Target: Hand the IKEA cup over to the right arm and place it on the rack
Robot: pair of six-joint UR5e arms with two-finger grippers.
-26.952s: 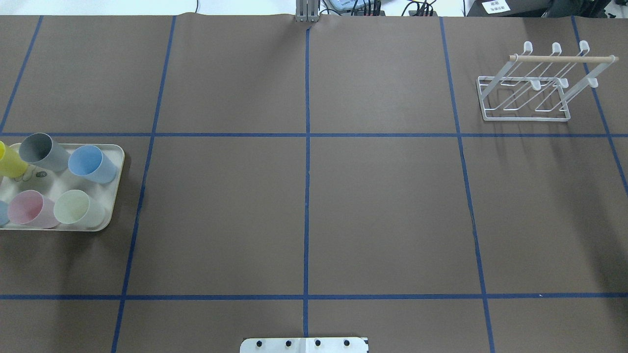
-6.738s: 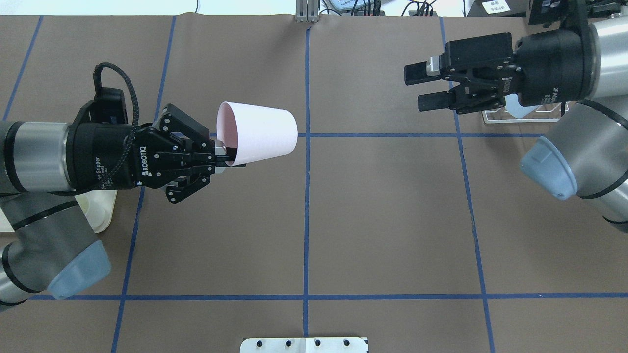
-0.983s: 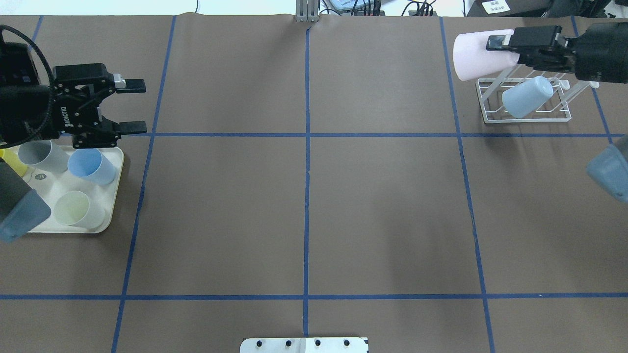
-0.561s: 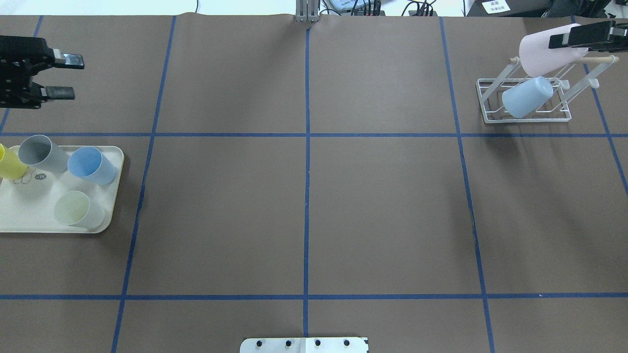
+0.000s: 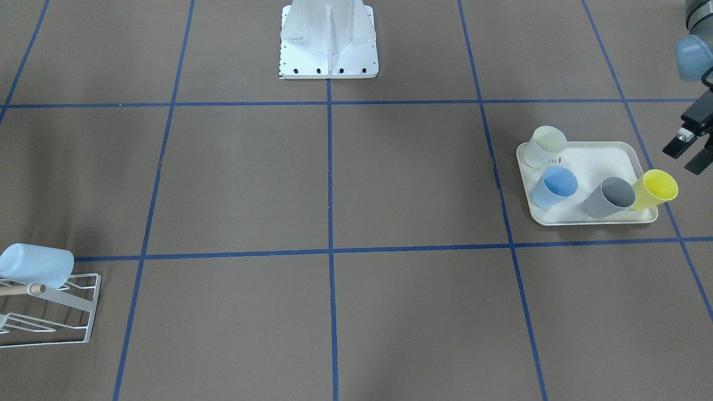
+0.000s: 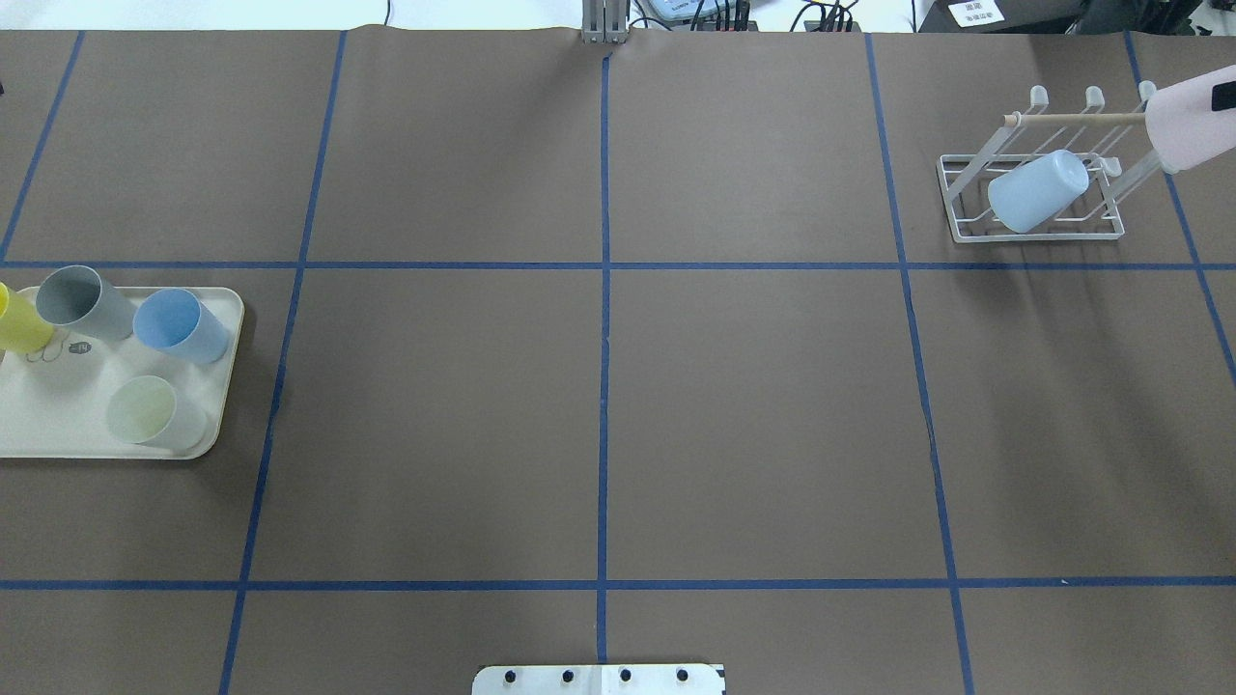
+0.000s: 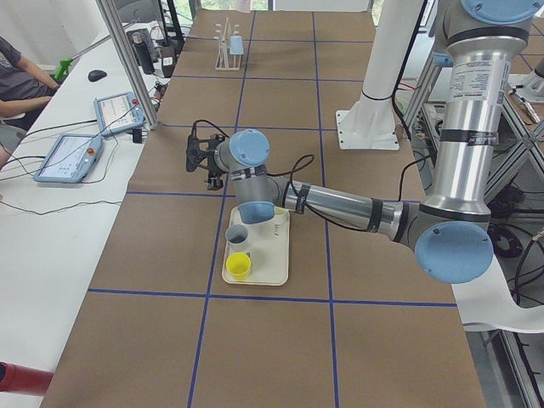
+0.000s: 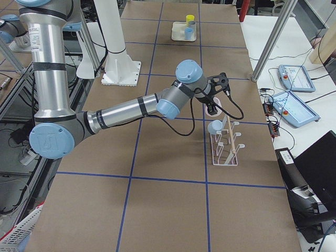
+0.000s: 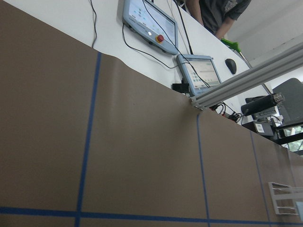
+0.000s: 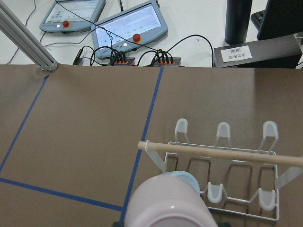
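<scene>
- I have the pale pink plastic cup [image 6: 1193, 125] pinched in my right gripper [image 8: 211, 103]. It hangs in the air at the end of the small white wire rack [image 6: 1024, 232], over the tip of its light wooden rod [image 6: 1072, 118], and is not yet on a prong.
- If I come down off-line, I think the rim could catch the rod or miss a prong, and the light rack could slide or tip.
- The light blue cup [image 6: 1038, 190], tilted on a front prong, sits near; a nudge might knock it off.
- If I let go before the cup is seated, it would drop onto the brown table [image 6: 599, 434].
- My left gripper [image 5: 684, 157] is spread and empty, just beside the cream tray [image 6: 58, 439].
- The tray holds a grey cup [image 6: 82, 299], a blue cup [image 6: 179, 323], a pale green cup [image 6: 150, 412] and a yellow cup [image 6: 19, 319], all upright and seemingly empty. The rack holds only the light blue one.
</scene>
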